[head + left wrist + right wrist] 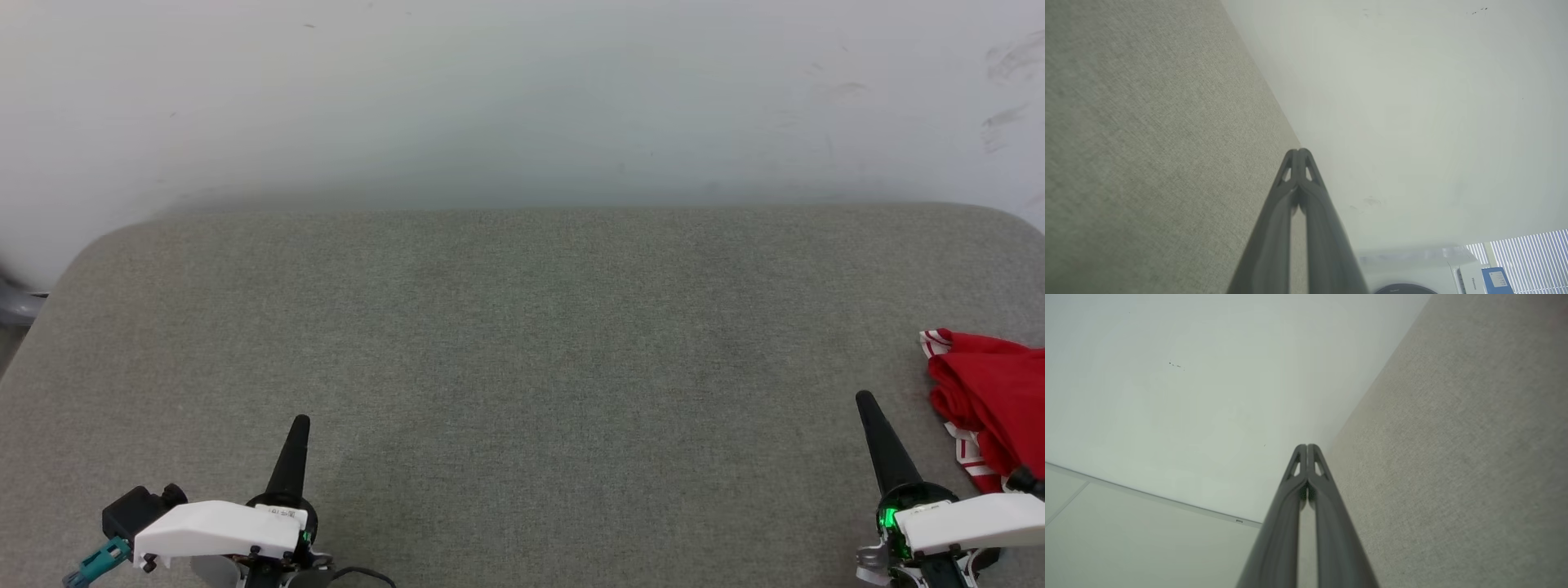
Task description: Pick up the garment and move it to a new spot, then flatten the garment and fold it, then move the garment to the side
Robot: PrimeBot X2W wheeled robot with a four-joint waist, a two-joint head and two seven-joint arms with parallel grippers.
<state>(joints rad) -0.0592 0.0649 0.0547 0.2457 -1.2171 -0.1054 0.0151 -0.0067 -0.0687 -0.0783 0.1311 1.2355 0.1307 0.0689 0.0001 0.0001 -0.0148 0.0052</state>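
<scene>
Lying bunched at the right edge of the grey surface (522, 367), the jersey (992, 392) sat just beside the right tool (862, 398). Red cloth and a strip of red-and-white trim showed, and the rest ran past the edge of the head view. Both tools hung low near the front of the surface, well apart from each other, pointing toward the pale wall (522, 98). The left tool (300, 423) had its fingers pressed together, tips meeting, with nothing between them. The right tool was closed the same way and held nothing.
</scene>
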